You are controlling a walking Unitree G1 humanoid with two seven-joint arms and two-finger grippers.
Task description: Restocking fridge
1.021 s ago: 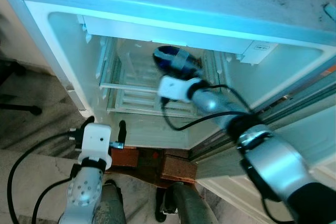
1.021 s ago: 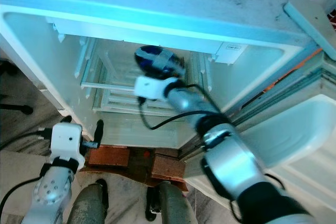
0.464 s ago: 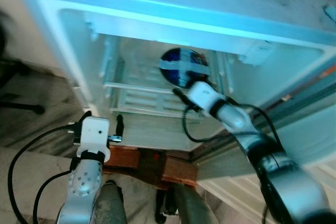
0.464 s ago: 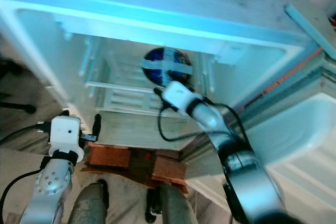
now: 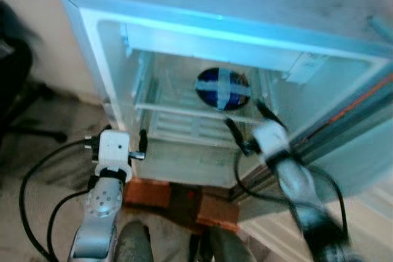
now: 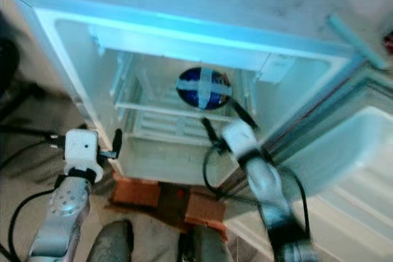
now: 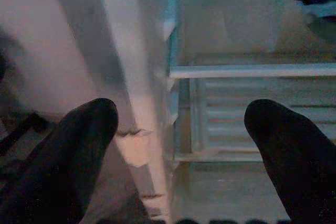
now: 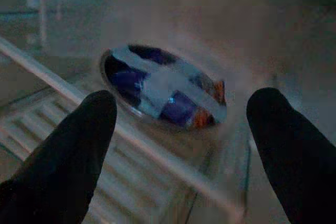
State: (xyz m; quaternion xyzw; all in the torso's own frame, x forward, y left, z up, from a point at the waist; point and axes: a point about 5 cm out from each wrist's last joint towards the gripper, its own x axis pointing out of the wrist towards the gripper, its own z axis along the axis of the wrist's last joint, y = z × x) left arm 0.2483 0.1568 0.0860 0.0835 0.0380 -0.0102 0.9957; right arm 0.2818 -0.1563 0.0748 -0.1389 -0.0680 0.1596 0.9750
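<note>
Blue pack (image 8: 163, 90) lies on the fridge shelf (image 5: 184, 112), just ahead of my right hand (image 6: 224, 124), fingers apart and empty; I judge it placed. My left hand (image 5: 142, 142) idles, fingers spread.

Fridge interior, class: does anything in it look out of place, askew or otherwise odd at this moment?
Nothing stands out. The blue round package with pale tape crossed over it rests on the fridge's glass shelf, apparently flat. The right gripper is open just in front of it.
</note>
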